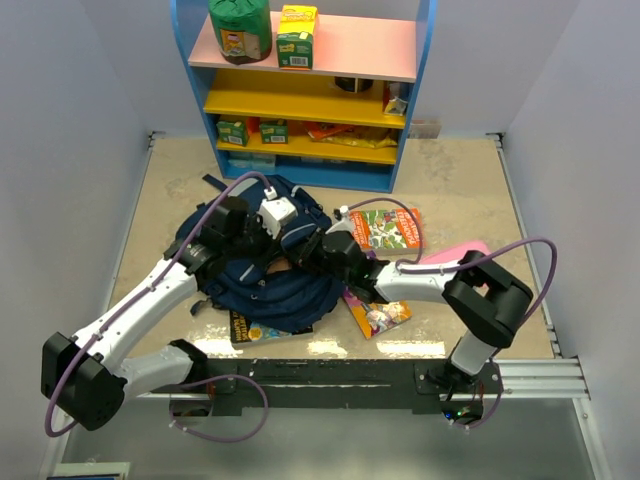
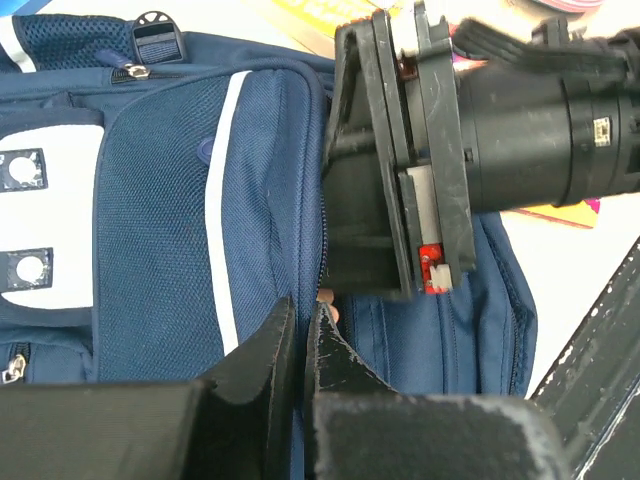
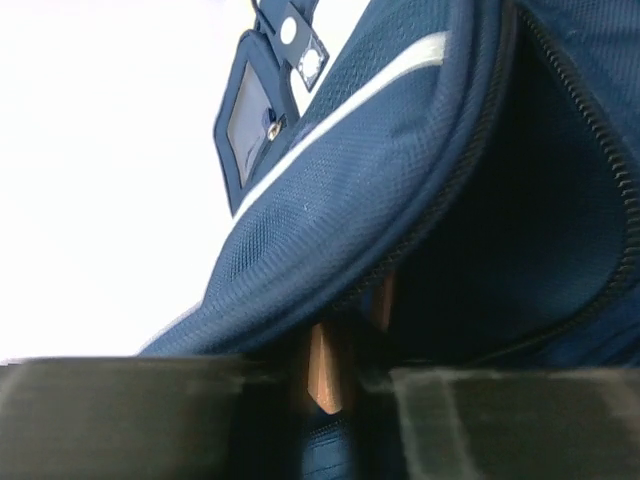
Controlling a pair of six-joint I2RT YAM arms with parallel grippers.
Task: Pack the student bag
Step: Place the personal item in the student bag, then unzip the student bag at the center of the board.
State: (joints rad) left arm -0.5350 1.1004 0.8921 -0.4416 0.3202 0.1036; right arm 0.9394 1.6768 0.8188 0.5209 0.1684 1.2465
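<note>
Bag (image 1: 285, 295) navy, with thin white stripes and grey-white patches; shelf (image 1: 300, 177) blue-framed, its top board pink, lower boards yellow; pouch (image 1: 240, 28) green; carton (image 1: 296, 36) yellow and green; book (image 1: 392, 228) green and red, busy cover; table (image 1: 170, 190) mottled beige; arms (image 1: 130, 312) white and black; cables (image 1: 520, 241) purple

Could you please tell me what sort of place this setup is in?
Probably a lab test cell staged as a child's study corner: plain white walls enclose the table, with a colourful shelf of snack boxes, a student bag and children's books.
</note>
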